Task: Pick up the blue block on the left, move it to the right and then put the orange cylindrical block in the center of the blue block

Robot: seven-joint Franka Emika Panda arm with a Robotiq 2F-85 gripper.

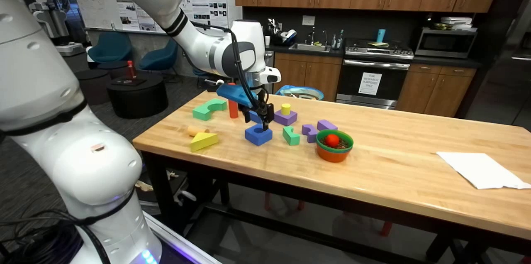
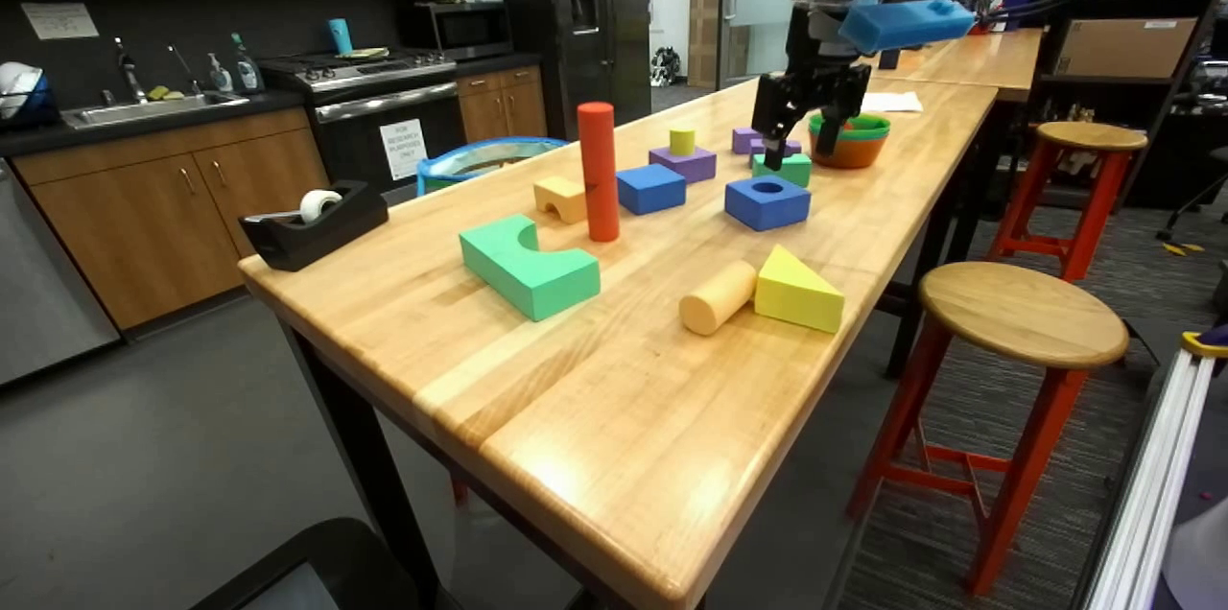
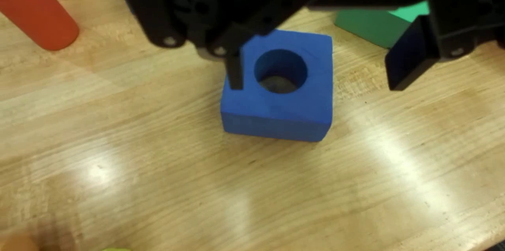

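Note:
A dark blue block with a round hole in its top (image 1: pixel 256 137) sits on the table, in the exterior view (image 2: pixel 766 207) and the wrist view (image 3: pixel 303 105) too. A plain blue block (image 2: pixel 651 189) lies farther back, partly hidden behind the gripper in an exterior view (image 1: pixel 254 118). The orange-red cylinder (image 2: pixel 599 174) stands upright; it also shows in an exterior view (image 1: pixel 233 108) and the wrist view (image 3: pixel 47 22). My gripper (image 3: pixel 317 87) is open and empty above the holed block. In the wrist view one finger overlaps the block's left part; the other is right of it.
A green block (image 2: pixel 785 171), purple blocks (image 1: pixel 309 132) and bowls with a red ball (image 1: pixel 334 154) stand beyond the blue block. A yellow wedge (image 2: pixel 798 295), tan cylinder (image 2: pixel 718 297), green arch (image 2: pixel 531 269), orange arch (image 2: pixel 560 198) and tape dispenser (image 2: pixel 315 224) are on the table.

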